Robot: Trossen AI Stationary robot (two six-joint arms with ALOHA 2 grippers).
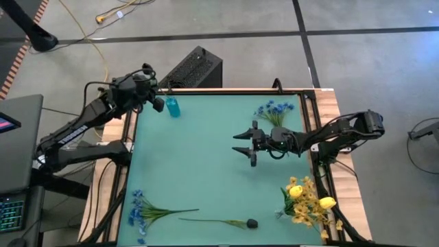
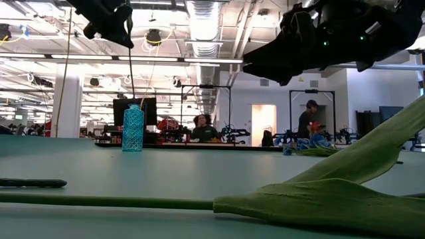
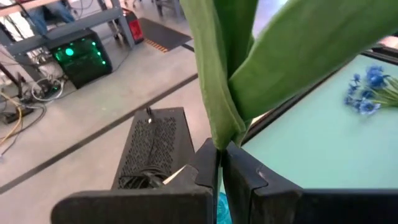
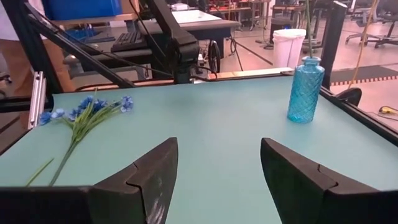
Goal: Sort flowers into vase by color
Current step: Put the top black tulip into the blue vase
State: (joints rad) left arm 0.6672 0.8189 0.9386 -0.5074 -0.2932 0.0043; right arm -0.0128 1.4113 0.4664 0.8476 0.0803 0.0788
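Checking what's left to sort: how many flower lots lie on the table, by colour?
Blue sprigs: 2, one on the right arm's side, one on the left arm's side
Dark bud stem: 1
Yellow heap: 1, its sprigs too tangled to count singly
Total: 4

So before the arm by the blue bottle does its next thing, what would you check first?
1. Left pincer shut on the green stem: ok.
2. Blue vase standing upright: ok.
3. Stem hanging in line with the vase neck: ok, judging by the low view.
4. Stem's lower end actually inside the vase: ok.
5. Colour of the held flower: cannot tell, the blossom is out of sight.
6. Right pincer open, empty, well clear of the vase: ok.
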